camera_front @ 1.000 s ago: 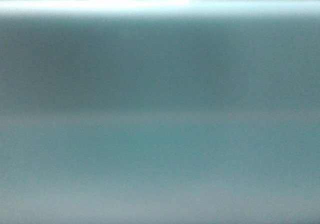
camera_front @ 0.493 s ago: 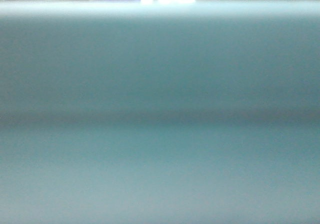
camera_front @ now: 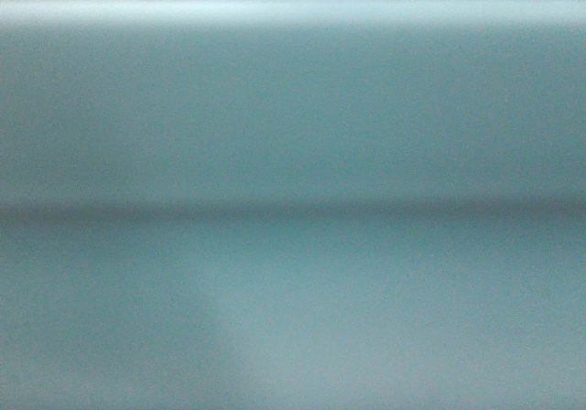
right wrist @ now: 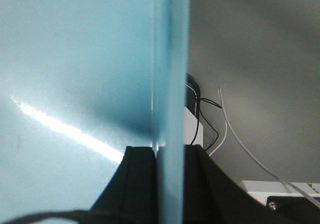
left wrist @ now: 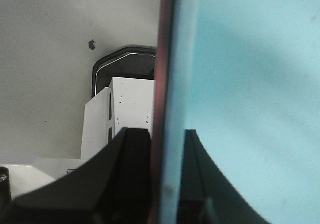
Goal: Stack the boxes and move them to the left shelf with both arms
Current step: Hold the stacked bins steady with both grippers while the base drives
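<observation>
Left gripper [left wrist: 164,144] clamping blue tub [left wrist: 250,84] wall with salmon tub [left wrist: 161,74] edge, right gripper [right wrist: 165,156] clamping blue tub wall, open grey surface [left wrist: 50,59] outboard of each.

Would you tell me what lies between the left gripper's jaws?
The pink box wall beside the blue box wall, seen in the left wrist view.

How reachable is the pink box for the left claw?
Likely yes: the left claw straddles the thin edge of the pink box together with the wall of the blue box, apparently gripping both; nothing blocks it.
</observation>
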Robot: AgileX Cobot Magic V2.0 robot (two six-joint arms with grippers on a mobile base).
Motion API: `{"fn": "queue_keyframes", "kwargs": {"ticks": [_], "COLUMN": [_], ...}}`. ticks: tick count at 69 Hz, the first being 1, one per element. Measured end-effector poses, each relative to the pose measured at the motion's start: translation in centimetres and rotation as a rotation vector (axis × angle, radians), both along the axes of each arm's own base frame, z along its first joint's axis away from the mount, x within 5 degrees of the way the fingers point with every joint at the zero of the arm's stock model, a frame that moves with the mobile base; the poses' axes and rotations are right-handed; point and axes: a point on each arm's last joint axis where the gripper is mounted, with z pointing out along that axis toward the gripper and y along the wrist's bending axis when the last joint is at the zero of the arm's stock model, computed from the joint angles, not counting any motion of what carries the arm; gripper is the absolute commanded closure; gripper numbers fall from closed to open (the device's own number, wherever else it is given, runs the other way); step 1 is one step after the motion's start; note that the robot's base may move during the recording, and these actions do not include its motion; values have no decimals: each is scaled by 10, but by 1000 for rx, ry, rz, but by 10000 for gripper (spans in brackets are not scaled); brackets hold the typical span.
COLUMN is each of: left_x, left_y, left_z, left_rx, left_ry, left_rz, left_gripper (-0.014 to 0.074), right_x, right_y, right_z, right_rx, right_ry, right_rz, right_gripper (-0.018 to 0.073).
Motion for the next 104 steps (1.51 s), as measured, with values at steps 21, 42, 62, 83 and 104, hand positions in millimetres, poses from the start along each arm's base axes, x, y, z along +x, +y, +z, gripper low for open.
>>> {"fn": "queue_keyframes", "kwargs": {"ticks": [21, 42, 62, 83, 104], "left_x": [0, 0, 0, 0, 0], "left_y": [0, 0, 0, 0, 0], "left_z": [0, 0, 0, 0, 0], "left_rx": [-3, -1, -1, -1, 0], "left_ry": [-2, -1, -1, -1, 0], "left_rz": [0, 0, 0, 0, 0], "left_gripper": [606, 606, 606, 606, 606], "right_x": [0, 0, 0, 0, 0], "right_y": [0, 0, 0, 0, 0], "right_z": [0, 0, 0, 0, 0], "right_rx": [-1, -1, -1, -1, -1], "right_ry": [-1, -1, -1, -1, -1], "right_rz": [-1, -1, -1, -1, -1], "right_gripper": [503, 503, 503, 503, 503]}}
